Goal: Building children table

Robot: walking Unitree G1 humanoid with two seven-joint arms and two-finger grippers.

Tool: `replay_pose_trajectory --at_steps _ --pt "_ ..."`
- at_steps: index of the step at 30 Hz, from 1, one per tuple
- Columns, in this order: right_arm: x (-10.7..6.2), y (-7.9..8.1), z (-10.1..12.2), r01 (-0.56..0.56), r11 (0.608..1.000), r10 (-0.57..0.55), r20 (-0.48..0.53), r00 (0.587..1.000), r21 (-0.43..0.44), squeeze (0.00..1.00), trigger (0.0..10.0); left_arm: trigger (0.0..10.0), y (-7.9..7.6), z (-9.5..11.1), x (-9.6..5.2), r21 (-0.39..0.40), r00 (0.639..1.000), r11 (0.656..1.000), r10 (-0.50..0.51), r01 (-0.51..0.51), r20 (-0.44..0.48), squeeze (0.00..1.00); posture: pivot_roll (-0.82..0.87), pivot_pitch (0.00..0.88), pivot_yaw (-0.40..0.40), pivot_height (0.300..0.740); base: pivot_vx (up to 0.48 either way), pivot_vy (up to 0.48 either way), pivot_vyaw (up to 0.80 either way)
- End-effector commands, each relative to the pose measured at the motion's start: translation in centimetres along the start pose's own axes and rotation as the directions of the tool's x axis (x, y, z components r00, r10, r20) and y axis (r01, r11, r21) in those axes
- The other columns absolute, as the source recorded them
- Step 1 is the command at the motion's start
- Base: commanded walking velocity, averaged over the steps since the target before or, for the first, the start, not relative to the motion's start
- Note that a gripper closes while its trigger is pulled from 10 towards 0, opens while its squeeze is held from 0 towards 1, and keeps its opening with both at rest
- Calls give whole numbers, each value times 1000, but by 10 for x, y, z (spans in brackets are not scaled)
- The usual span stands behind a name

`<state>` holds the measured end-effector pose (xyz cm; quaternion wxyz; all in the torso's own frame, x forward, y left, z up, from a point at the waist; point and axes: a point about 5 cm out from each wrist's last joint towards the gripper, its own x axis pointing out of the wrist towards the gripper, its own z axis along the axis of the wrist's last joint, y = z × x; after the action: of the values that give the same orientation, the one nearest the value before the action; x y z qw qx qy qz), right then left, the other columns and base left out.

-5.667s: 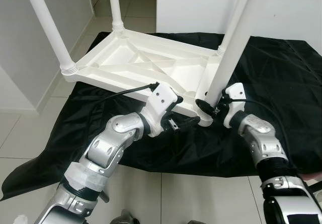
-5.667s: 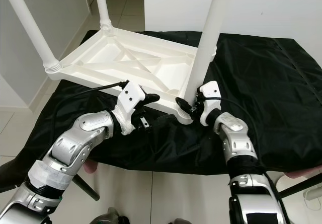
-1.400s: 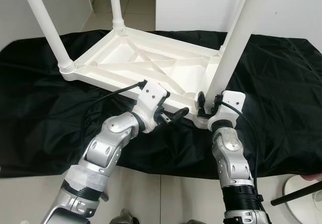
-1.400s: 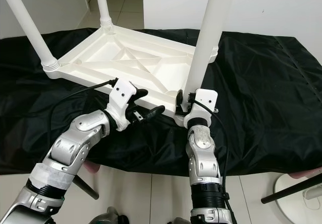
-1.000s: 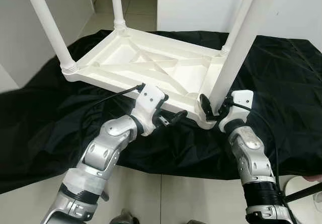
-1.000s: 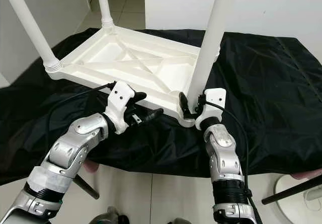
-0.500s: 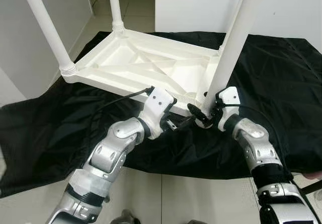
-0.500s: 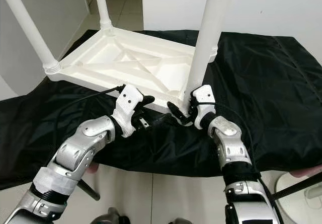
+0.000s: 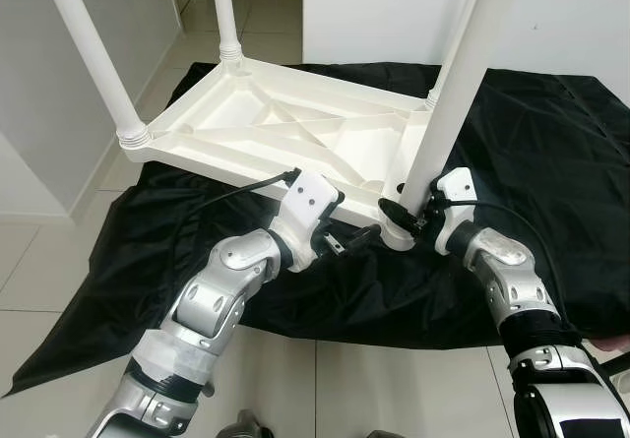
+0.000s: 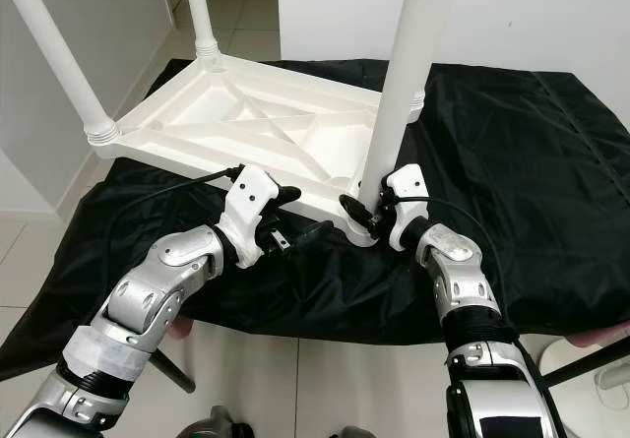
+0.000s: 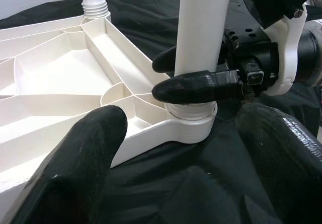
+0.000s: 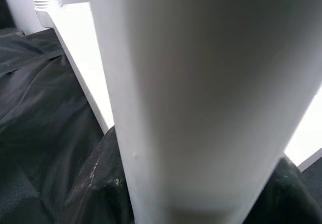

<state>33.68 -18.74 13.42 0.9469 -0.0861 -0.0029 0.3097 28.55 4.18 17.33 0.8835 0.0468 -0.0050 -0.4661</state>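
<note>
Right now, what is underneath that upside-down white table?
A black cloth is spread beneath the overturned white table, over a raised table. The cloth right under the tabletop is hidden. The right gripper clasps the near leg by its base.

A black cloth (image 9: 551, 143) lies spread over a raised table beside white walls (image 9: 374, 15).

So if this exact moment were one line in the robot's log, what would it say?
right gripper: shut on table leg at its base | left gripper: open, beside that corner | upturned table top: on black cloth
</note>
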Motion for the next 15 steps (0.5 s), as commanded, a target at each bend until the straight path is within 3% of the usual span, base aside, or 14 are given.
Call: replay_pose_trajectory --at_steps 1,3,6,7,9,11,15 --pt "-2 7 -13 2 999 -1 -42 999 35 0 10000 10000 -1 4 0 19 1000 1000 -21 21 11 0 -16 0 27 740 0 0 0" --pt "0 8 -13 79 996 -77 -35 996 38 0 10000 10000 -1 4 -1 20 1000 1000 -19 19 10 0 -14 0 23 740 0 0 0" --pt "0 8 -13 79 996 -77 -35 996 38 0 10000 10000 -1 4 -1 20 1000 1000 -19 19 10 0 -14 0 23 740 0 0 0" --pt "2 8 -12 150 987 -148 -41 988 51 0 10000 10000 -1 3 -1 21 1000 1000 -15 15 9 0 -12 0 20 740 0 0 0" --pt "2 8 -12 150 987 -148 -41 988 51 0 10000 10000 -1 3 -1 21 1000 1000 -15 15 9 0 -12 0 20 740 0 0 0" --pt "6 18 -11 265 960 -261 -48 964 88 0 10000 10000 -1 2 -3 20 1000 1000 -11 11 6 0 -10 0 14 740 0 0 0" --pt "8 24 -11 313 942 -308 -56 950 123 0 10000 10000 -2 2 -3 20 1000 1000 -10 10 5 0 -6 0 10 740 0 0 0"
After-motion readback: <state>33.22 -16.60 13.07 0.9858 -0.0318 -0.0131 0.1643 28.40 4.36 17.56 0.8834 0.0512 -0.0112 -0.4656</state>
